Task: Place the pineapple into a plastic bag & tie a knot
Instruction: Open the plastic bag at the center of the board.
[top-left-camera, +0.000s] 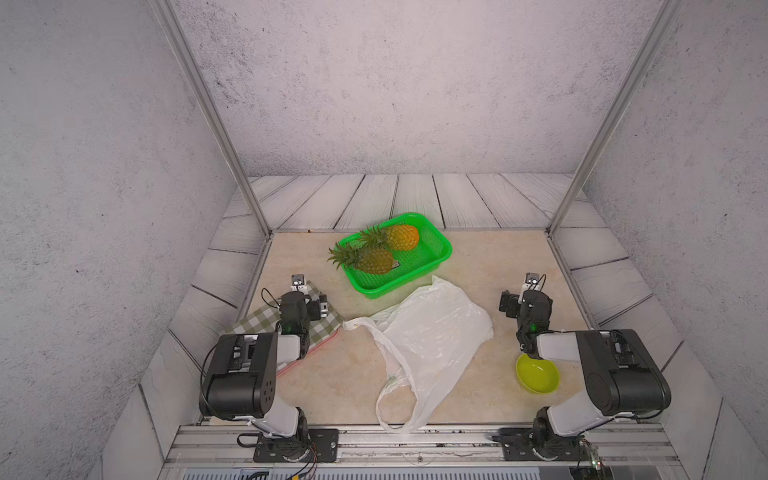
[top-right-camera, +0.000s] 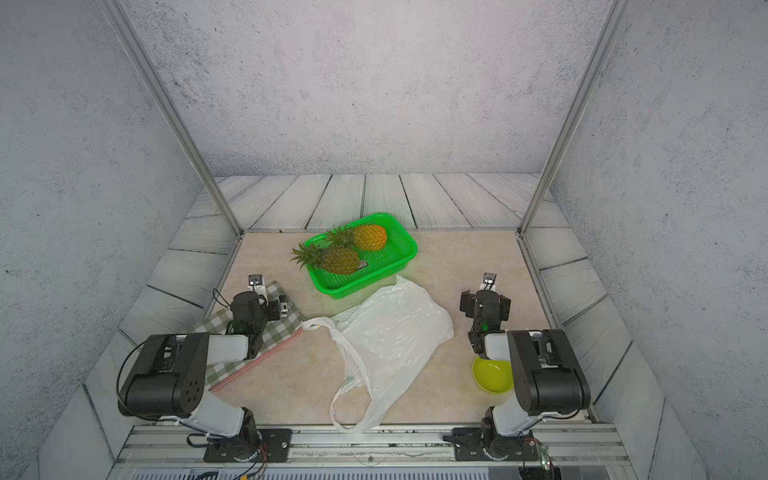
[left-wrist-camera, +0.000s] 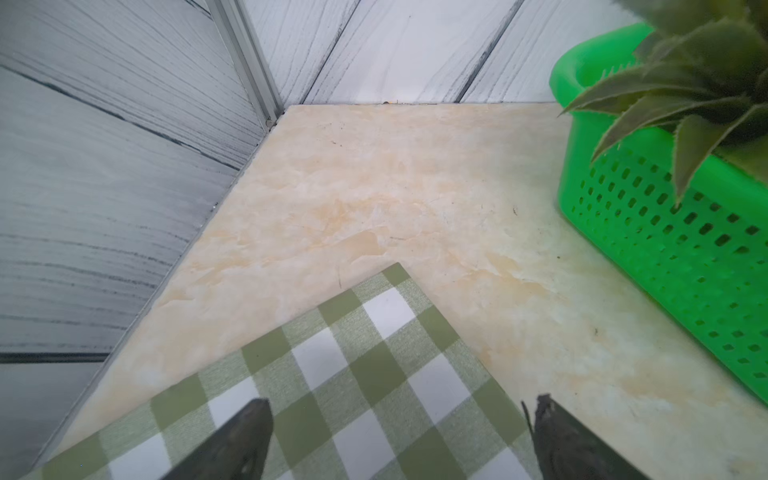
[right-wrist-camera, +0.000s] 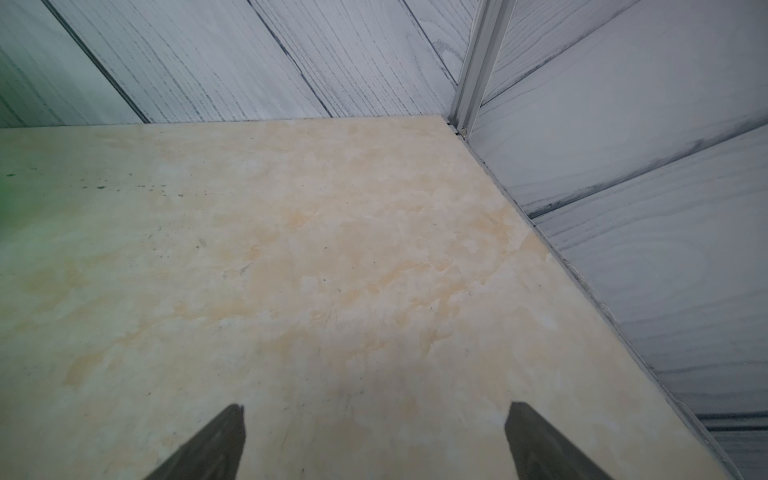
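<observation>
Two pineapples lie in a green mesh basket at the back of the table, the nearer pineapple in front and a second one behind it. Its leaves and the basket show in the left wrist view. The plastic bag lies flat and empty mid-table, its two handles apart; no knot is in view. My left gripper hangs open over a checked cloth. My right gripper hangs open over bare table.
A green-and-white checked cloth lies at the left under my left arm. A yellow-green bowl sits at the front right below my right arm. Grey plank walls and aluminium posts enclose the table.
</observation>
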